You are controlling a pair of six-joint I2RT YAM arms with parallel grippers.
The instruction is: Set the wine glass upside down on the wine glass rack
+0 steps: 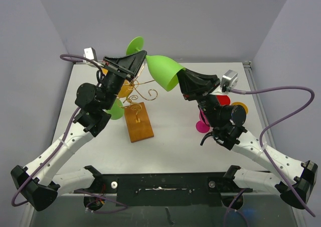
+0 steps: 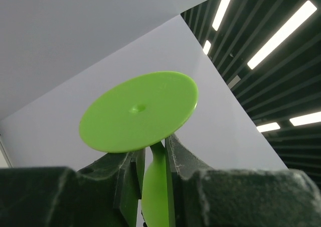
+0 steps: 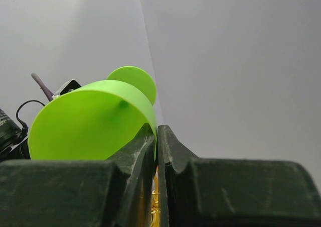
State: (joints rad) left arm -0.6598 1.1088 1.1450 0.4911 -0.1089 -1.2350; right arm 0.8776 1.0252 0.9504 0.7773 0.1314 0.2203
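A lime-green wine glass is held on its side in the air above the wine glass rack, a gold wire stand on a brown wooden base. My left gripper is closing on the glass's stem, just below the round foot. My right gripper is shut on the rim of the bowl, one finger inside and one outside. The foot also shows in the right wrist view, pointing away towards the back wall.
A yellow-orange glass and another green glass are at the rack's left side under my left arm. A magenta glass, a red one and an orange one stand at the right, partly hidden by my right arm.
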